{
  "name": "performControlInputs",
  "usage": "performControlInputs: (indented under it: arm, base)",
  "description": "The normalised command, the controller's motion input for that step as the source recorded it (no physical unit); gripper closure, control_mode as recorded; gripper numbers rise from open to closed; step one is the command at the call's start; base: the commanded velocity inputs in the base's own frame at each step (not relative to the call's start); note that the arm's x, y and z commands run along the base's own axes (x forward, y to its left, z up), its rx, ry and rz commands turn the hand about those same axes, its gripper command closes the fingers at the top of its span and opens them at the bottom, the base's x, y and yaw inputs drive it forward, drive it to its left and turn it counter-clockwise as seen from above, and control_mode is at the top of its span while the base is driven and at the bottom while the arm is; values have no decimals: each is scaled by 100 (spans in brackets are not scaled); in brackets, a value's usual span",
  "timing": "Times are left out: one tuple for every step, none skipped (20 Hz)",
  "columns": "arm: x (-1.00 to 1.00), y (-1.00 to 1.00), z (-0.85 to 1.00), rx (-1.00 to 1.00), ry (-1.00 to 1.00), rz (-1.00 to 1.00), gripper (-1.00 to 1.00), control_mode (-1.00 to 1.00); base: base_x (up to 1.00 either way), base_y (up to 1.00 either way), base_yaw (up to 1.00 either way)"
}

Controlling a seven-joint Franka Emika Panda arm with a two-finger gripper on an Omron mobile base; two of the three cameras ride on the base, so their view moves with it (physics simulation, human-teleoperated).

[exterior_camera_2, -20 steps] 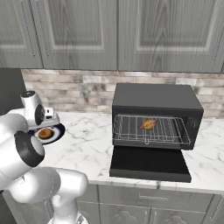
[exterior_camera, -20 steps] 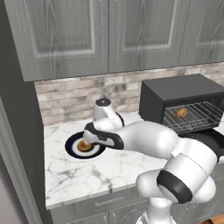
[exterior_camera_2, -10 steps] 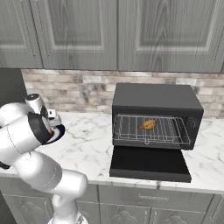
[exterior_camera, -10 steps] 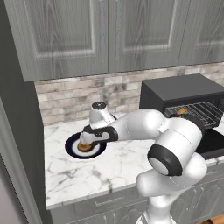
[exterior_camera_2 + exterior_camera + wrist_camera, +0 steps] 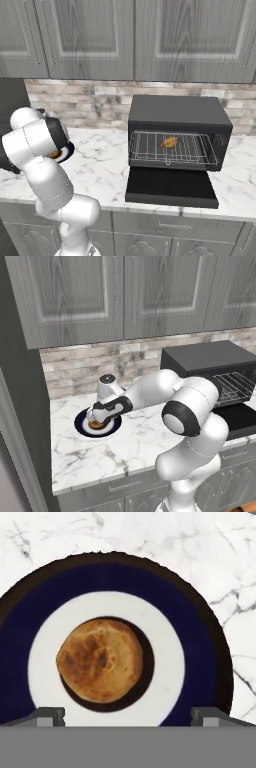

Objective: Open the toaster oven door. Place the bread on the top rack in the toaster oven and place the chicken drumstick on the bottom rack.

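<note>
The boxy matte black toaster oven (image 5: 177,131) stands on the white marble counter (image 5: 102,172), and its flat black glass-windowed door (image 5: 171,187) lies folded down flat in front of it. On a silver wire rack (image 5: 172,148) inside rests the lumpy orange-brown chicken drumstick (image 5: 169,143); which rack level it is I cannot tell for sure. No brand or writing can be read on the oven. Well to the left of the oven, a round plate with a dark blue band and white centre (image 5: 170,662) carries the round golden-brown bread (image 5: 100,660). The two-finger gripper (image 5: 127,716) hangs directly above the bread, fingers (image 5: 48,716) spread wide to either side, gripping nothing.
</note>
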Motion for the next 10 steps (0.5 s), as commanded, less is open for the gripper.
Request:
performControlInputs:
  arm:
    - [20, 7, -14, 0, 0, 0, -100, -100]
    - [17, 6, -16, 0, 0, 0, -100, -100]
    - [17, 6, -17, 0, 1, 0, -100, -100]
    - [17, 6, -17, 0, 1, 0, -100, -100]
    - [18, 9, -17, 0, 2, 0, -100, -100]
    - [18, 12, -17, 1, 2, 0, -100, -100]
    - [15, 14, -18, 2, 4, 0, -100, -100]
    - [13, 16, -20, 3, 6, 0, -100, -100]
    - [9, 17, -21, 2, 6, 0, -100, -100]
    - [8, 15, -19, 2, 4, 0, -100, -100]
  base:
    - [0, 0, 0]
    - [0, 0, 0]
    - [0, 0, 0]
    - [0, 0, 0]
    - [0, 0, 0]
    - [0, 0, 0]
    - [0, 0, 0]
    - [0, 0, 0]
    - [0, 0, 0]
    - [0, 0, 0]
